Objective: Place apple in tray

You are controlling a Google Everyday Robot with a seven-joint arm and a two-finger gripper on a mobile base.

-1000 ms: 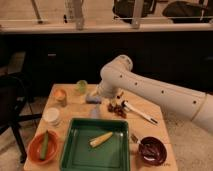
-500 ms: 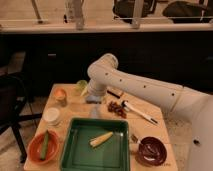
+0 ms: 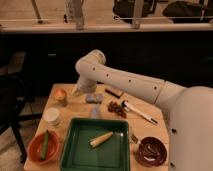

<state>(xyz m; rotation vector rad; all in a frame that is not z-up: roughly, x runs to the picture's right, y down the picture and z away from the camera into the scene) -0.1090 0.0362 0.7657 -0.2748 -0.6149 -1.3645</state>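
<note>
The green tray [image 3: 82, 150] sits at the table's front middle with a pale yellow piece [image 3: 101, 139] lying in it. My white arm reaches in from the right and bends down at the table's back left. The gripper [image 3: 78, 91] is at the arm's end, well above the table beside an orange round thing [image 3: 61, 95]. No apple shows plainly; the spot under the gripper is hidden by the arm.
An orange bowl [image 3: 35, 150] holding a green item stands front left, with a white cup [image 3: 51, 116] behind it. A grey-blue sponge [image 3: 93, 98], brown bits [image 3: 117, 107] and a white utensil [image 3: 137, 113] lie mid-table. A dark red bowl [image 3: 152, 151] stands front right.
My arm has swung left toward the table's back left. A greenish round thing seen there earlier is now covered by the arm's end.
</note>
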